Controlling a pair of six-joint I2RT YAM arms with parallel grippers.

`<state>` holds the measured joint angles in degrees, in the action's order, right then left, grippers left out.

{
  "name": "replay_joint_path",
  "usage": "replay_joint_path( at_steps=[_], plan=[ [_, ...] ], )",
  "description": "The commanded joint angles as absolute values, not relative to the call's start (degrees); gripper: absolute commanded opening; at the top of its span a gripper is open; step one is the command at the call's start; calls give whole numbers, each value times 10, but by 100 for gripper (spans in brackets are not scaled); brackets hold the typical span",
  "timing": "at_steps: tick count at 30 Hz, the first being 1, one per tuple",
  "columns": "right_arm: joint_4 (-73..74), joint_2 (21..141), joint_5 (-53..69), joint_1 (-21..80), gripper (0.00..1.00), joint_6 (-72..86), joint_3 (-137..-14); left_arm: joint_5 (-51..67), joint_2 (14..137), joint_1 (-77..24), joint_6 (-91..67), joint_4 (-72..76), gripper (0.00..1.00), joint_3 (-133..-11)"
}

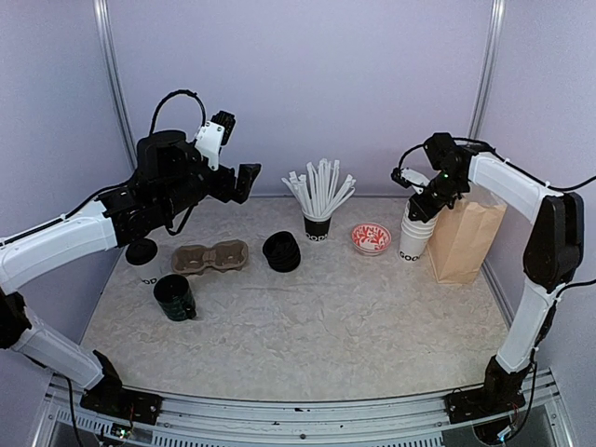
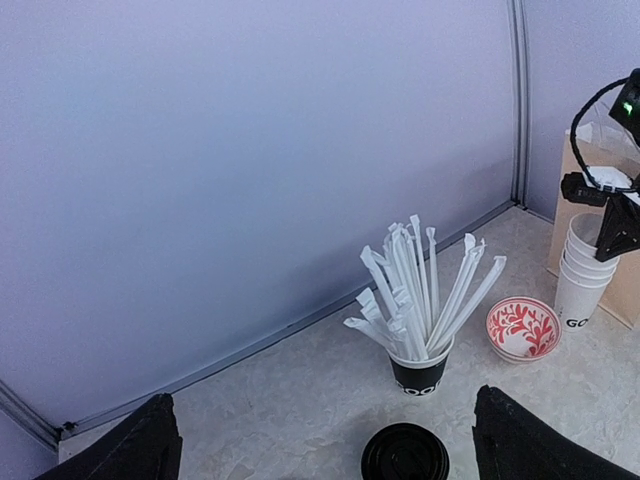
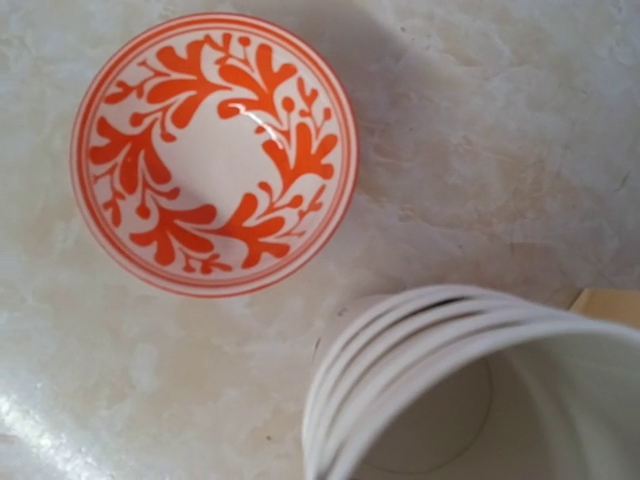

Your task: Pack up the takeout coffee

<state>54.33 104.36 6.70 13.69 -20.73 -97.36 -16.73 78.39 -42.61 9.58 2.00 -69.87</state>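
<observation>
A stack of white paper cups (image 1: 414,237) with black lettering stands at the right, beside a brown paper bag (image 1: 464,237). My right gripper (image 1: 421,207) reaches down onto the stack's top and is shut on the rim of the top cup (image 2: 588,235). The right wrist view shows the nested rims (image 3: 470,390) and the red-patterned bowl, not the fingers. A stack of flat black lids (image 1: 281,251) sits mid-table. A takeout coffee with its lid on stands at the left, by the cup carrier. My left gripper (image 1: 237,154) hangs open and empty, high at the left, above and behind the lids (image 2: 405,455).
A black cup of white straws (image 1: 318,223) stands at the back centre. A red-patterned bowl (image 1: 371,238) lies just left of the cup stack. A cardboard cup carrier (image 1: 211,257) and a dark green mug (image 1: 174,296) sit on the left.
</observation>
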Motion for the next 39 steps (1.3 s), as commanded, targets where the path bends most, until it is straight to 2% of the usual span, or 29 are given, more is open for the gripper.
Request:
replay_joint_path(
  at_steps=[1,2,4,11,25,34,39],
  plan=[
    [559,1035,87,129,0,-200,-995,-156,788,-434,108,16,99,-702],
    [560,1035,91,129,0,-200,-996,-155,789,-435,109,15,99,-702],
    [560,1034,91,129,14,-198,-996,-153,791,-436,111,13,99,-703],
    [563,1040,95,128,0,-198,-1000,-157,796,-441,115,5,99,-706],
    [566,978,65,128,0,-208,-998,-166,785,-443,101,25,99,-688],
    [603,962,148,134,0,-235,-1046,-158,788,-442,104,-14,97,-715],
    [564,896,164,142,0,-244,-995,-173,801,-442,111,-52,95,-734]
  ],
)
